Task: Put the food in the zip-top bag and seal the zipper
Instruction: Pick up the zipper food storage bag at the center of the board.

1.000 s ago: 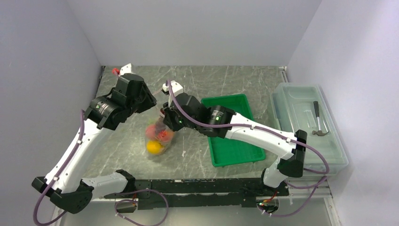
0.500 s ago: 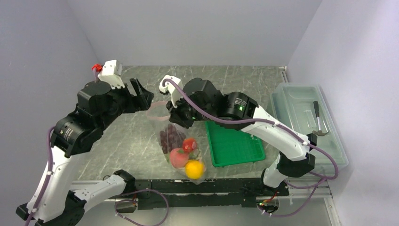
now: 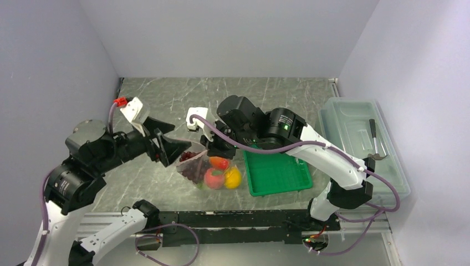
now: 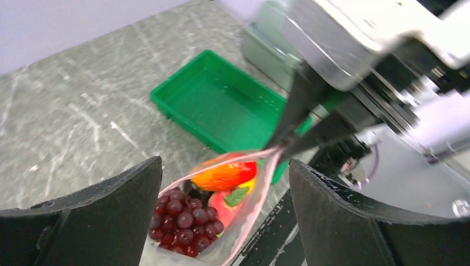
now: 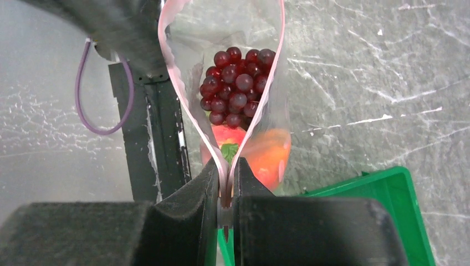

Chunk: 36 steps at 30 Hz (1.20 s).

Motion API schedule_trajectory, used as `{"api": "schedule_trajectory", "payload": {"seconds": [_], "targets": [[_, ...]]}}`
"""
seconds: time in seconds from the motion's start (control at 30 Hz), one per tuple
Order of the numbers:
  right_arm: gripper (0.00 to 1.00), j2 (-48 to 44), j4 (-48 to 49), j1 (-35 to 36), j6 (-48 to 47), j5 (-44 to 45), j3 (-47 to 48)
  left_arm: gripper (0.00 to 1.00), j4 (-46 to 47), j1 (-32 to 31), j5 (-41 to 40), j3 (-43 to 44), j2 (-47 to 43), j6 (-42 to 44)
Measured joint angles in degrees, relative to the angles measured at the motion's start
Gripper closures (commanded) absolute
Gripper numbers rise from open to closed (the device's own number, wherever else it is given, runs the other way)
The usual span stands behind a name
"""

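Grey marbled bench [image 3: 266, 91], white-veined; bright green tray [image 3: 277, 174] centre right. The clear bag [image 5: 188, 44] has a pale pink zipper [image 5: 162, 33] and holds dark red-purple grapes [image 5: 238, 83], a yellow lemon [image 3: 233, 177] (beside a red-orange fruit [image 4: 224, 174]).

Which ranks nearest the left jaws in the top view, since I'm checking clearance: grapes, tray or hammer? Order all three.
1. Grapes, in the bag, just right.
2. Tray, farther right.
3. Hammer, in the box, far right.
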Motion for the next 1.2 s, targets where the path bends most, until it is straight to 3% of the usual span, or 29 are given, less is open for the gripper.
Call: {"api": "schedule_trajectory", "payload": {"seconds": [0.33,0.73,1.2], "targets": [[1.00,-0.81,-2.62,0.00,-3.87,-6.08,0.33,0.02,4.35,0.00,17.88,-7.26,-2.86,6.82],[1.00,-2.67,-4.04,0.02,-4.74,-11.58,0.76,0.01,11.67,0.00,33.70,-12.98,-0.02,8.46],[1.00,-0.20,-6.93,-0.35,-3.37,-9.88,7.50,0.09,10.78,0.00,39.01,-14.75,1.68,10.12]]}}
